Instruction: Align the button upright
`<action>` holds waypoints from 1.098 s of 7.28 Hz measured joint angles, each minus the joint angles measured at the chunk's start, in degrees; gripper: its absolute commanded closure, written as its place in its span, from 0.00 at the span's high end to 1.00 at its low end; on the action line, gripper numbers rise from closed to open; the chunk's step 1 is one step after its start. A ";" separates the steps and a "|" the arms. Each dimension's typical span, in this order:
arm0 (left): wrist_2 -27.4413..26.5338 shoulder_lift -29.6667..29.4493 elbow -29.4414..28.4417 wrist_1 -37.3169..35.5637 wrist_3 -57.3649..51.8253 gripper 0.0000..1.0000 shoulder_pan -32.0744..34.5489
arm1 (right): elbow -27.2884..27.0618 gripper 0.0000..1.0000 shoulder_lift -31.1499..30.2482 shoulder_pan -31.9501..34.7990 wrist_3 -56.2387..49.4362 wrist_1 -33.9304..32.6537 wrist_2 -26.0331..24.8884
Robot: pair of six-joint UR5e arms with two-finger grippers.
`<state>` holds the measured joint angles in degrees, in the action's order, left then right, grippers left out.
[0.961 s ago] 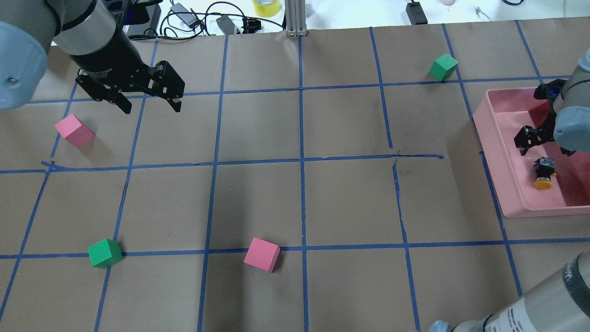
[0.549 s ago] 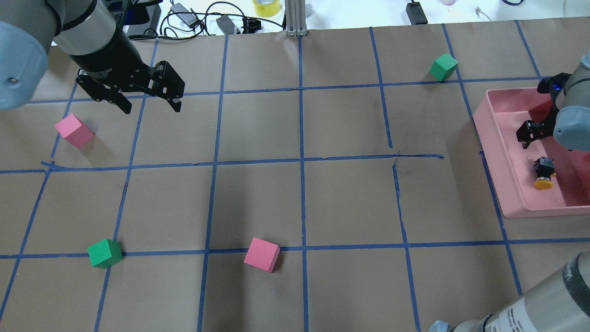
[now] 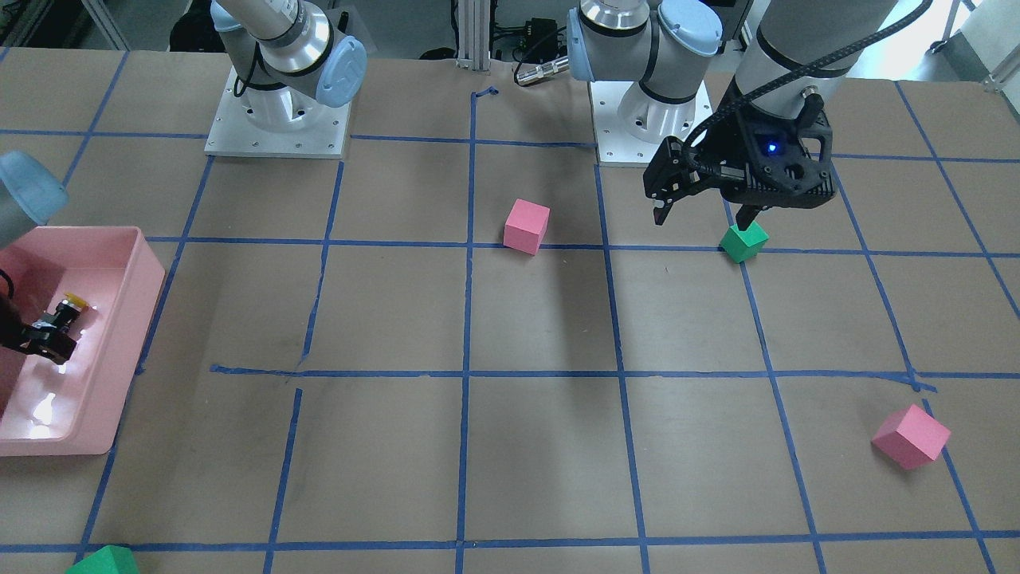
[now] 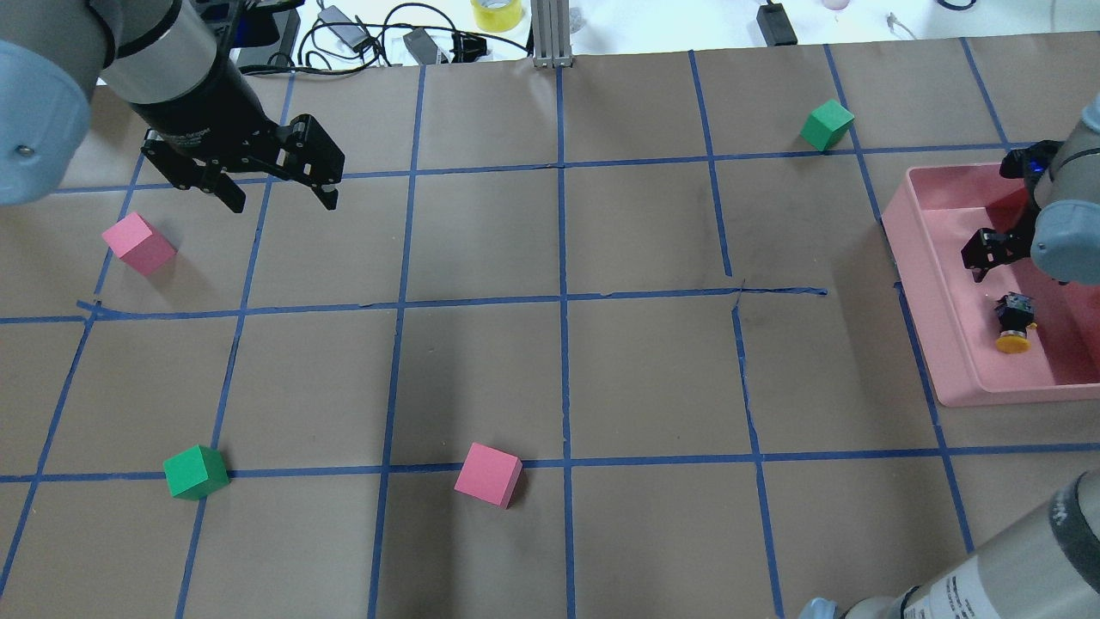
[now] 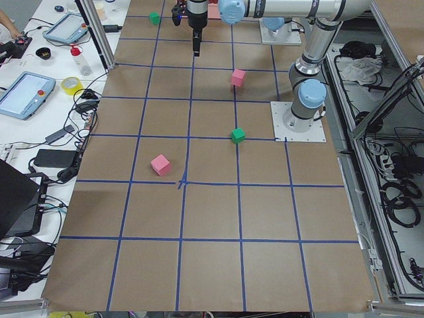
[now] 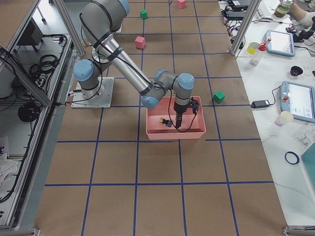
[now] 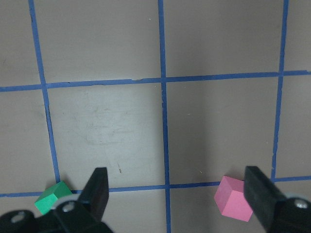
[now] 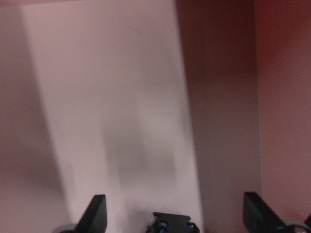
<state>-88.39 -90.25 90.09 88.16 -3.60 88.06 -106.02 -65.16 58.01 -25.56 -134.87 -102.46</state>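
Plainly the approach is in hand: the button (image 4: 1014, 322) lies on its side in the pink bin (image 4: 932, 344), yellow cap toward the robot. The right gripper (image 8: 176, 208) hangs near its base end, jaws apart; next it must lower and close on the base. The left gripper (image 7: 177, 179), also spread, hovers far off.

I count four cubes on the table. Two are pink: one pink cube (image 4: 138, 243) by the left edge, a second pink cube (image 4: 488, 474) toward the robot's edge. Two are green: one green cube (image 4: 195, 472) toward the robot's left corner, a second green cube (image 4: 827, 125) toward the far edge. One pink tray (image 4: 924, 301) stands at the right edge, with one button (image 4: 1014, 322) inside. There are two grippers: the left gripper (image 4: 282, 204) and the right gripper (image 8: 175, 206).
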 measured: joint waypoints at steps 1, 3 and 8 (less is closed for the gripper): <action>0.00 0.01 0.00 0.00 0.00 1.00 0.00 | 0.00 1.00 -0.46 0.00 -0.16 1.61 -0.13; 0.04 0.01 0.00 0.00 0.00 1.00 0.00 | -0.03 1.00 -1.30 0.00 -0.26 4.67 -0.54; 0.03 -0.01 0.00 0.00 0.00 1.00 0.00 | -0.12 1.00 -1.46 -0.08 -2.04 8.52 -3.51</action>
<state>-88.36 -90.26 90.09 88.15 -3.60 88.07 -106.14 -66.62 57.92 -27.60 -126.34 -105.96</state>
